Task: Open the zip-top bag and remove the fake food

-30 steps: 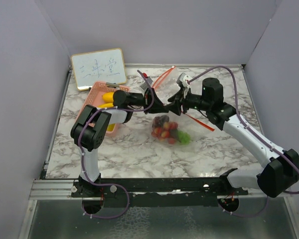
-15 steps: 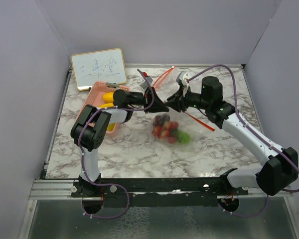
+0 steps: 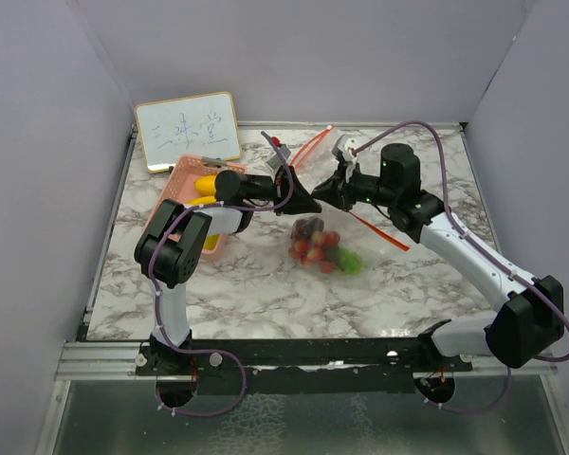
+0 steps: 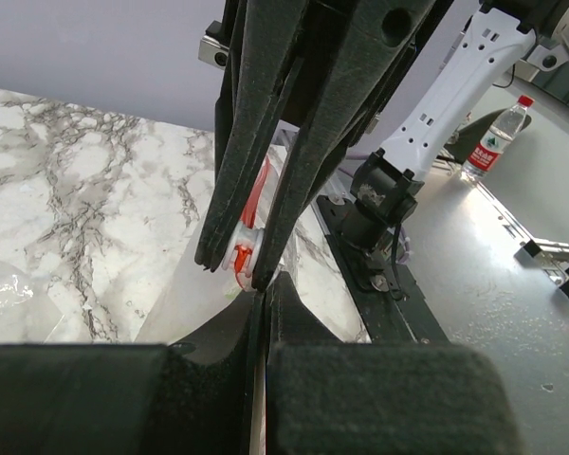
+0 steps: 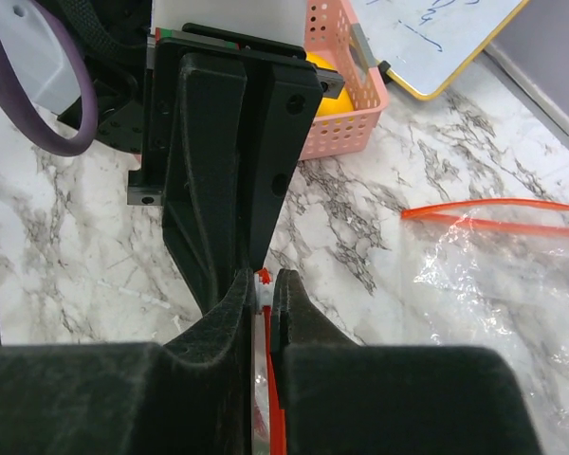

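Note:
The clear zip-top bag point(image 3: 324, 237) hangs between my two grippers over the marble, its orange zip strip point(image 3: 312, 148) splayed out. Fake food point(image 3: 320, 248) sits bunched in its bottom: red berries, a dark purple piece, a green bit point(image 3: 351, 263). My left gripper point(image 3: 307, 202) point(image 4: 264, 292) is shut on the bag's top edge. Tip to tip with it, my right gripper point(image 3: 326, 197) point(image 5: 263, 284) is shut on the white and red zip slider point(image 5: 264, 279) point(image 4: 241, 257). A yellow banana point(image 3: 206, 185) lies in the pink basket.
The pink basket point(image 3: 176, 198) point(image 5: 351, 106) stands at the left under my left arm. A whiteboard point(image 3: 188, 130) point(image 5: 427, 38) leans at the back left. A second length of orange zip strip point(image 3: 381, 231) point(image 5: 498, 214) trails right of the bag.
My right gripper has slid a little left up to the left gripper's tip and its jaws have closed onto the zip slider. The left gripper and the bag have stayed put.

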`<state>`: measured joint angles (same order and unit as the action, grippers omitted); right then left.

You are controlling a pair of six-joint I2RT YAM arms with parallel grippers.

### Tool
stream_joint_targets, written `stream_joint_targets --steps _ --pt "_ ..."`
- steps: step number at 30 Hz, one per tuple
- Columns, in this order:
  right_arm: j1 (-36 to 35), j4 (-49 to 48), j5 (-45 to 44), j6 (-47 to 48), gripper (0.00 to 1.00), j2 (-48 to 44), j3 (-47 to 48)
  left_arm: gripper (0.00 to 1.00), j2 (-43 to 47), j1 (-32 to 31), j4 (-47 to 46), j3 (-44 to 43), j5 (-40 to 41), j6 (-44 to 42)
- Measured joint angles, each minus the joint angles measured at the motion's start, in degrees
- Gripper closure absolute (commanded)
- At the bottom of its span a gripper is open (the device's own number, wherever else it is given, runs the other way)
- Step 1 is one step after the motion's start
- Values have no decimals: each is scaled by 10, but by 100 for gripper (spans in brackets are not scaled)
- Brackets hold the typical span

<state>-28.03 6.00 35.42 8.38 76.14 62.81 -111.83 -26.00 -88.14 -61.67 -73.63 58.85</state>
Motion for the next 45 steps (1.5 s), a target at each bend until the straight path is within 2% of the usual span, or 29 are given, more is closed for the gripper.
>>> stream_joint_targets --steps 14,28,40,45 --pt "0 0 -26 8 99 -16 -5 100 0 14 0 0 14 0" --pt "-2 -1 -70 13 99 -60 -56 100 0 45 0 0 32 13" --pt "-1 54 -107 -18 99 -222 -162 100 -21 101 0 -31 73 17" --pt "-1 99 -121 -33 99 -274 -170 100 -43 135 0 -67 78 24"
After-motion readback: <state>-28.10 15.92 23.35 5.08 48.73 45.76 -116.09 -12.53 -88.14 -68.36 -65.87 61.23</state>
